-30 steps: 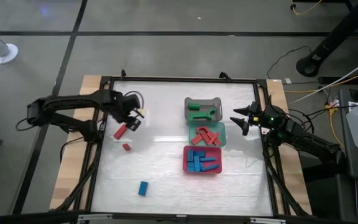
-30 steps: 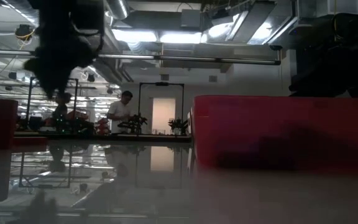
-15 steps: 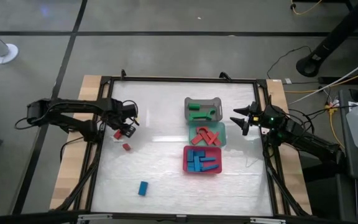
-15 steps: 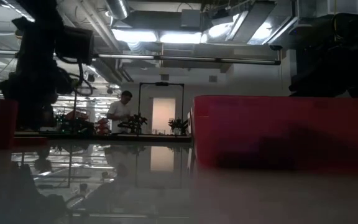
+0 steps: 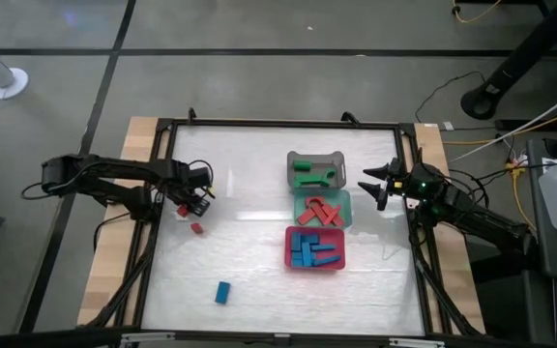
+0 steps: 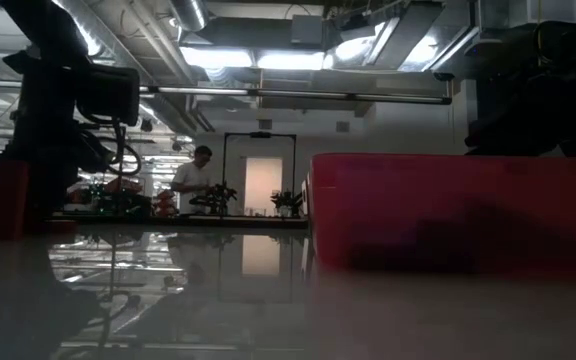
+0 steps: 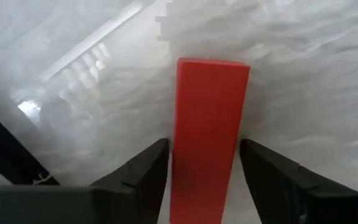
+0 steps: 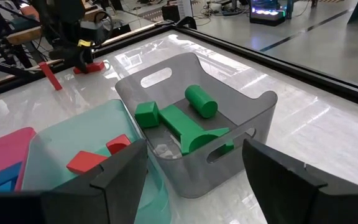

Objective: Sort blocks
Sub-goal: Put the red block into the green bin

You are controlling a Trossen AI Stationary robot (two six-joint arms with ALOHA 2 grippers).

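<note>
Because the red bar (image 7: 207, 130) lies lengthwise between its spread fingers, the left gripper (image 5: 190, 202) looks set for a grab, not yet clenched (right gripper (image 5: 375, 186) waits released beside the trays).

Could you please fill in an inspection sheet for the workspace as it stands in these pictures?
Surface: glossy white table, black-framed.
Job's things: green blocks in grey tray, red in teal tray, blue in red tray; loose small red block, blue block.
Clutter: nothing seen.
Grippers: left gripper open around red bar; right gripper open, beside trays.
Cables: yellow cable on floor.
Surroundings: person far behind.
</note>
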